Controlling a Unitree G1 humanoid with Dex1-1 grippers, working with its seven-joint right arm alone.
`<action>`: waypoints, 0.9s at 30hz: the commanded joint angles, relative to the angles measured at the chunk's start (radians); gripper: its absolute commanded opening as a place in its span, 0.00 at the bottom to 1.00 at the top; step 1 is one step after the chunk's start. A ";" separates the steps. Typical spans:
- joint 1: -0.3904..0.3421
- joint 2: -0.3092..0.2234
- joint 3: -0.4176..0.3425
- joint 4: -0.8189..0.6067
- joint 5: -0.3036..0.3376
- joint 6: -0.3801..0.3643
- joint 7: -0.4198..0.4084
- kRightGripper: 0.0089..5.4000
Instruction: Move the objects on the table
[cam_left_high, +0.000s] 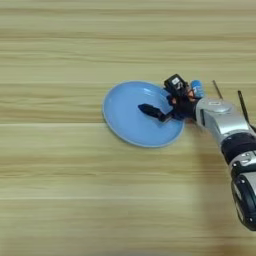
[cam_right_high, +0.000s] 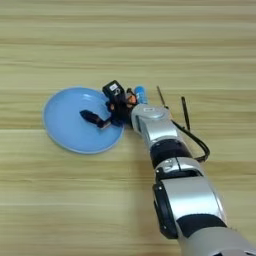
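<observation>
Bright even light, faint shadows, perhaps soft

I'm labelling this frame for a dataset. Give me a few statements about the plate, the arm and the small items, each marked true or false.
1. The round light-blue plate lies flat on the light wooden table. True.
2. The right pincer reaches over the plate's right part. True.
3. The blue cylinder with white cap stands in the plate's middle. False: it is beyond the plate's right rim.
4. The thin black stick lies left of the plate. False: it lies to its right.
5. The pincer's fingers are spread apart. True.
</observation>
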 joint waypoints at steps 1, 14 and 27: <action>-0.055 -0.028 -0.001 -0.071 0.006 0.003 -0.002 1.00; -0.032 -0.048 -0.001 -0.137 0.016 -0.001 0.042 1.00; 0.011 -0.067 0.012 -0.219 0.024 0.003 0.112 1.00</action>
